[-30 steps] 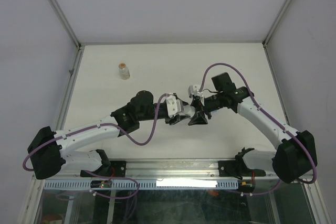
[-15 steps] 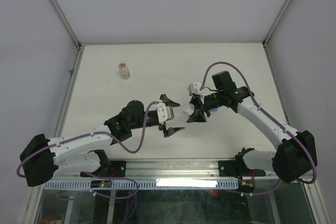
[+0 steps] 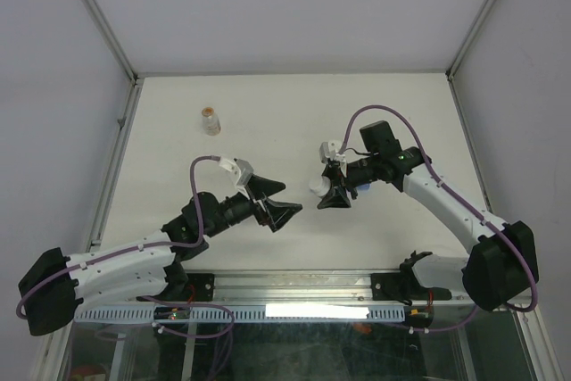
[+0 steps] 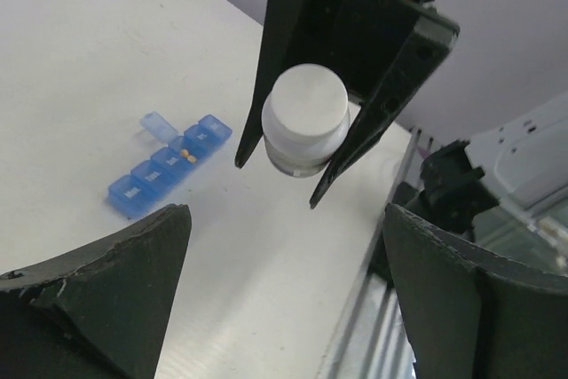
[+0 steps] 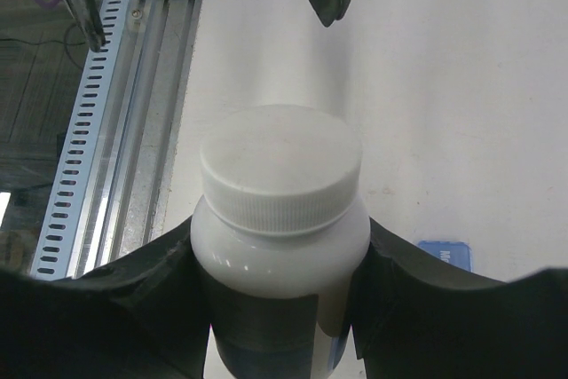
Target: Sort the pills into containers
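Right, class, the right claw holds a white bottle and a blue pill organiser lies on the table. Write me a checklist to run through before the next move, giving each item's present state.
1. Is the white bottle gripped by the right claw? Ok, a finger on each side.
2. Is the screw cap off? Not ok, it is on.
3. Is the left claw open and empty to take the cap? Ok.
4. Is a compartment of the blue pill organiser open? Ok, one lid is up.
5. Are there pills inside the bottle? Cannot tell, it is opaque.
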Motion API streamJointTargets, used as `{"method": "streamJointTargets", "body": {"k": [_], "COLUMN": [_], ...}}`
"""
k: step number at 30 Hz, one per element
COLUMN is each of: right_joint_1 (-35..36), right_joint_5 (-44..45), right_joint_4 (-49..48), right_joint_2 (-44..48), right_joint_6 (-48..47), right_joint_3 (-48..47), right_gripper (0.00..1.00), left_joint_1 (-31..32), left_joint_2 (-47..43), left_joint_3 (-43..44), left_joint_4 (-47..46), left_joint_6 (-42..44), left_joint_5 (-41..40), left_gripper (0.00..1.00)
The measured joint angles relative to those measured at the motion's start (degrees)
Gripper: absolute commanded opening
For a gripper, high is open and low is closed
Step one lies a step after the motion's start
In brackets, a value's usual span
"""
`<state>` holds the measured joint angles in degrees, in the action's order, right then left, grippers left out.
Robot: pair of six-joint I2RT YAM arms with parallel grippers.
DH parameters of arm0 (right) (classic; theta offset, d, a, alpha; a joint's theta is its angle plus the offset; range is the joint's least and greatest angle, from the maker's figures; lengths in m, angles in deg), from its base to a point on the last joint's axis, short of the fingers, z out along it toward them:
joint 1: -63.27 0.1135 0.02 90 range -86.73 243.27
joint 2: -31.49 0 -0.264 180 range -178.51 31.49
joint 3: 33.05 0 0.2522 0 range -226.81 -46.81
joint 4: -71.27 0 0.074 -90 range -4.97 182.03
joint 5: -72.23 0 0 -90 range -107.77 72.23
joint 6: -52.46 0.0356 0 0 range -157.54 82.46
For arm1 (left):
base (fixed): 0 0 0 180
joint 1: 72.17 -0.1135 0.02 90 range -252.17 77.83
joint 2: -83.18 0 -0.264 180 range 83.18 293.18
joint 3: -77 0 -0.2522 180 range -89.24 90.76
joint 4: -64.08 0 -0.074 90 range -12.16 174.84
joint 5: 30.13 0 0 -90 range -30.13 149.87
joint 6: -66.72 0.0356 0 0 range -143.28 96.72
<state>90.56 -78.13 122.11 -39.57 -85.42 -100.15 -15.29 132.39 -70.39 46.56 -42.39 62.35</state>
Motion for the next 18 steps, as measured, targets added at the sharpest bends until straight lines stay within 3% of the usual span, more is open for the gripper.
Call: {"method": "streamJointTargets", "body": {"k": [6,18], "right_joint_1": [0.0,0.0], "right_joint_5": [0.0,0.0], "right_joint_4": [0.0,0.0], "right_joint_2": [-0.2,-0.2], "right_joint_6": [0.0,0.0], "right_joint_3": [0.0,0.0], "right_gripper": [0.0,0.0], "left_joint_1": [0.5,7.6], "left_joint_2": [3.8,15.1], "left_joint_3": [10.6,28.8], "left_joint_4": [9.4,27.7], "left_joint_6": [-11.5,-11.2], "left_joint_5": [-4.8,-19.0], "left_gripper": [0.8,0.77]}}
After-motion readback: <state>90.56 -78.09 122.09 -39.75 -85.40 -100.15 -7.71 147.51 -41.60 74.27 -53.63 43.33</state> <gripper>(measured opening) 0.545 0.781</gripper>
